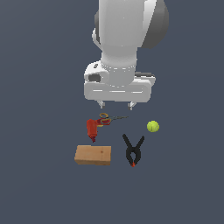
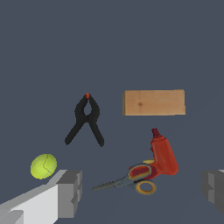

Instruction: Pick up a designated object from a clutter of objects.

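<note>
- Exterior view: my gripper [image 1: 117,105] hung above the clutter, its 2 fingers spread wide and holding nothing.
- The black spring clamp [image 1: 133,152] lay flat just beside the wooden block [image 1: 92,155], on that view's right, handles pointing toward me.
- The tennis ball [image 1: 152,126] sat near the clamp.
- The red drill [image 1: 93,128] touched the scissors [image 1: 107,119], directly beneath my fingers.

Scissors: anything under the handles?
The scissors' handle loops overlap the drill's base. The wrist view shows the loops lying on top. The blades rest on bare floor. The clamp lies apart.
</note>
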`<state>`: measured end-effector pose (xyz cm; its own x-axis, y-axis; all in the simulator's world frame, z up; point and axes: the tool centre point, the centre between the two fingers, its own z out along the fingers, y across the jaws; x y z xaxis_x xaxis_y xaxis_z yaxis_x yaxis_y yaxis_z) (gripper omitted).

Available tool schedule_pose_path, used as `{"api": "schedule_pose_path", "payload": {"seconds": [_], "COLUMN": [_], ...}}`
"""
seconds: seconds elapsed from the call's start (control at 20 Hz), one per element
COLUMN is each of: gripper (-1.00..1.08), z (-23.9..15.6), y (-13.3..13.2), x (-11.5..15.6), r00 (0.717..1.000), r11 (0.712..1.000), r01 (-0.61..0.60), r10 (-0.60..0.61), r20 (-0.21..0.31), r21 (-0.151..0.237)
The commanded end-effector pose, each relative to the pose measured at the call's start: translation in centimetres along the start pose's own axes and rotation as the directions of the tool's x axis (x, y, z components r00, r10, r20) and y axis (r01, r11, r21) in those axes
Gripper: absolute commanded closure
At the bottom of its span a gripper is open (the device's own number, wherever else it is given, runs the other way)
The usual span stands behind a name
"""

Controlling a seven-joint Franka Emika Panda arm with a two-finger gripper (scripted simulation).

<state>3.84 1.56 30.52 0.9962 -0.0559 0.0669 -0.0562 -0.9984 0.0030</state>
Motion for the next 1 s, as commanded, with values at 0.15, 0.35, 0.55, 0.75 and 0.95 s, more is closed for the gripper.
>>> {"api": "schedule_pose_path", "payload": {"seconds": [0.15,0.35,0.55,0.75,0.95], "gripper": [-0.92,-0.92,-0.92,-0.92,-0.92], "z": [4.4,8.6,13.0,17.0,20.1], "y": [-1.9,-3.8,-5.6,-7.3,-8.5], "x": [1.5,2.5,3.0,3.2,3.1], "r00": [1.000,0.999,0.999,0.998,0.997], "r11": [1.000,1.000,0.999,0.999,0.998], "r01": [-0.013,-0.025,-0.037,-0.047,-0.055], "r10": [0.013,0.025,0.037,0.047,0.055], "r20": [0.014,0.026,0.038,0.049,0.057], "r21": [0.000,0.000,0.000,0.000,-0.001]}}
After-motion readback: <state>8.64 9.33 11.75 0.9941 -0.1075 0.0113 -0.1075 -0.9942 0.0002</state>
